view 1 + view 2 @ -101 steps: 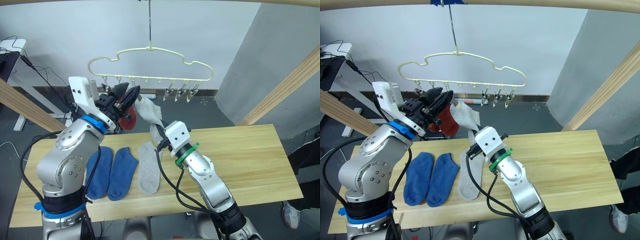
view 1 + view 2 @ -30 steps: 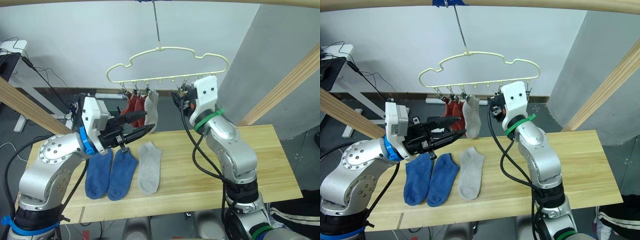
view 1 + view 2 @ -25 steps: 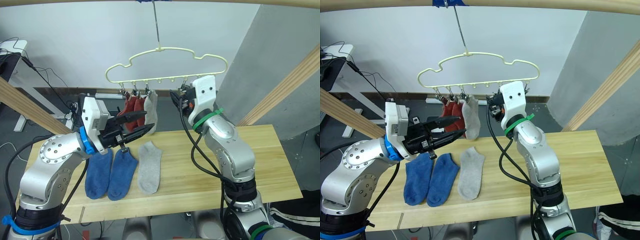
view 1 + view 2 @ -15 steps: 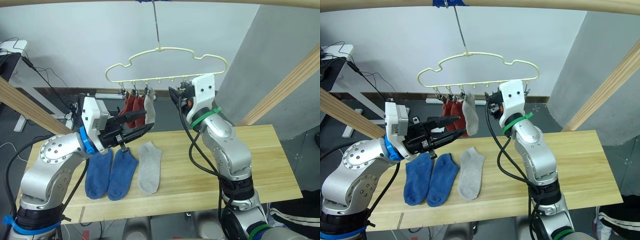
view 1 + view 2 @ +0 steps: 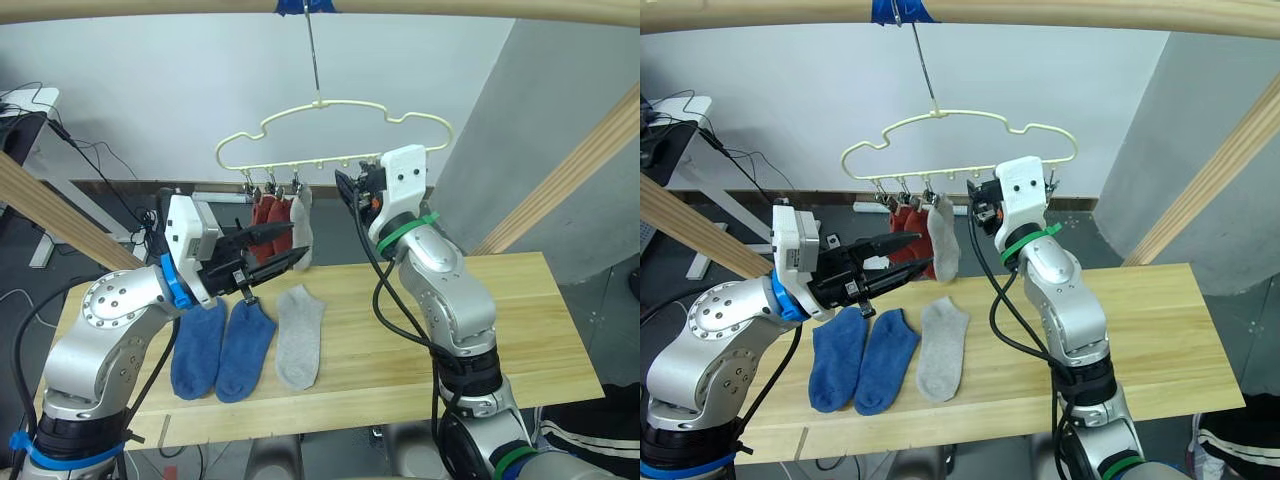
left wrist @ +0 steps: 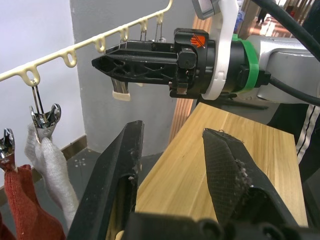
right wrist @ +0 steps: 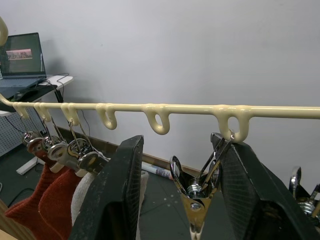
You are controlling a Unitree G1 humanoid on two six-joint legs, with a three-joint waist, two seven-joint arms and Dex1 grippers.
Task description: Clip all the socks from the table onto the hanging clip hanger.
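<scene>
Three socks are lying flat on the table (image 5: 520, 300): two blue socks (image 5: 220, 345) and a grey sock (image 5: 298, 333). Both the left gripper (image 5: 278, 245) and right gripper (image 7: 182, 165) are hanging open and empty near the hanger (image 5: 330, 130). Soft, limp knit, probably best pinched at the cuff.

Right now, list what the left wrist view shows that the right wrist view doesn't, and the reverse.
Left wrist view: the table and the right gripper seen from the side, beyond the open left gripper.
Right wrist view: a laptop in the background and an empty clip hanging between the right gripper's open fingers.
Both: the hanger bar with its loops, the red socks and the grey sock clipped on it.
</scene>
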